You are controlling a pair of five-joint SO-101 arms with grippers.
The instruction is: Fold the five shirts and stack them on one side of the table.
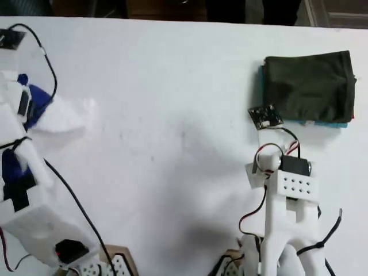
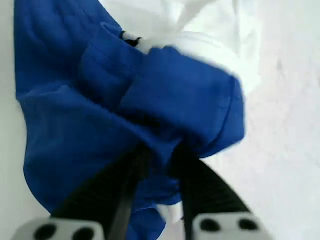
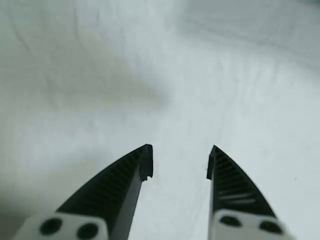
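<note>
White table (image 1: 172,86): folded shirt stack (image 1: 307,86) right, blue-white shirt (image 1: 57,115) left.

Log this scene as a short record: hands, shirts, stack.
left hand: shut on blue shirt, at the table's left edge
right hand: open, over bare table
white shirt: loose, against the blue shirt
stack: folded shirts, dark green on top, far right of the table

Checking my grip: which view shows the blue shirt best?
Left wrist view: blue shirt close up, pinched in the left gripper. High view shows a blue scrap beside the arm; right wrist view faces the table.
</note>
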